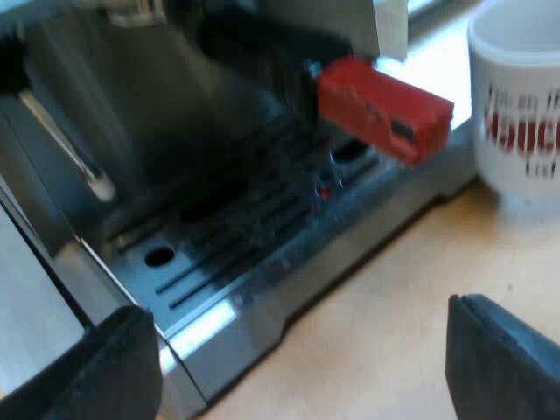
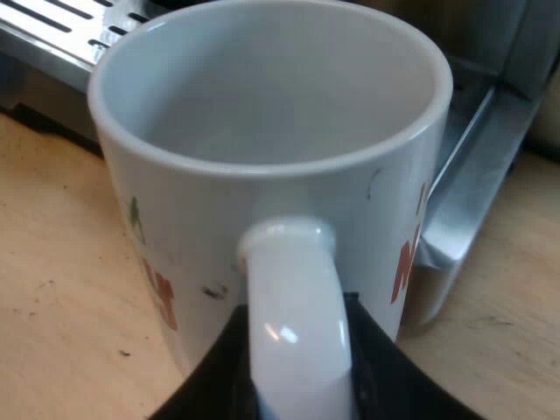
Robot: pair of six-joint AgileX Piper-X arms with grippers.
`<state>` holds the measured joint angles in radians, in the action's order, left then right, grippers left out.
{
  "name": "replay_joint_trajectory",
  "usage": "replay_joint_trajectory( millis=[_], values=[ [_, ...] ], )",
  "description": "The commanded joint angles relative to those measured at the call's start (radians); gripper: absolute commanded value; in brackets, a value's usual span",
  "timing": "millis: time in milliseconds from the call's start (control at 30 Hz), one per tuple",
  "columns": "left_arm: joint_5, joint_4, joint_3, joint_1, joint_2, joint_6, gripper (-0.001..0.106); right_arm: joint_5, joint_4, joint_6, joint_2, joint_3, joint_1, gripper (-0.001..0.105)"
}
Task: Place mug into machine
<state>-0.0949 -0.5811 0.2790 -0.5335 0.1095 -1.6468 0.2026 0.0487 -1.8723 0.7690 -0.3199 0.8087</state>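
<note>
The mug (image 2: 201, 227) stands upright on the wooden table (image 2: 52, 289), just beside the espresso machine (image 1: 131, 131). It is outside the machine's drip tray (image 1: 262, 245) and near that tray's corner. The mug's handle (image 2: 293, 306) is turned away from the machine and toward the right gripper (image 2: 297, 385). That gripper is closed on the mug's handle, with one black finger (image 2: 219, 376) set against each side of the loop, low down, and nothing else is gripped. Whether the mug's base is touching the table cannot be told from the right wrist view, since the base is hidden there. In the left wrist view the mug appears to rest on the wood.

The left gripper (image 1: 297, 376) is held over the table before the machine's front, near the edge of the drip tray. Its fingers are spread wide and nothing is held between them. The red end (image 1: 385, 109) of the holder's handle juts from the machine's front above the drip tray, well apart from the left gripper and near the mug.
</note>
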Motion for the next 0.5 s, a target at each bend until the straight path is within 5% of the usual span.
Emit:
replay_joint_trajectory(
  millis=[33, 500],
  values=[
    [-0.013, 0.035, -0.024, -0.003, 0.003, -0.005, 0.069, 0.003, 0.133, 0.018, 0.05, -0.014, 0.002, 0.0],
    [-0.013, 0.134, -0.082, -0.003, 0.027, 0.05, 0.069, -0.003, 0.483, 0.037, 0.297, -0.014, 0.053, 0.0]
  ],
)
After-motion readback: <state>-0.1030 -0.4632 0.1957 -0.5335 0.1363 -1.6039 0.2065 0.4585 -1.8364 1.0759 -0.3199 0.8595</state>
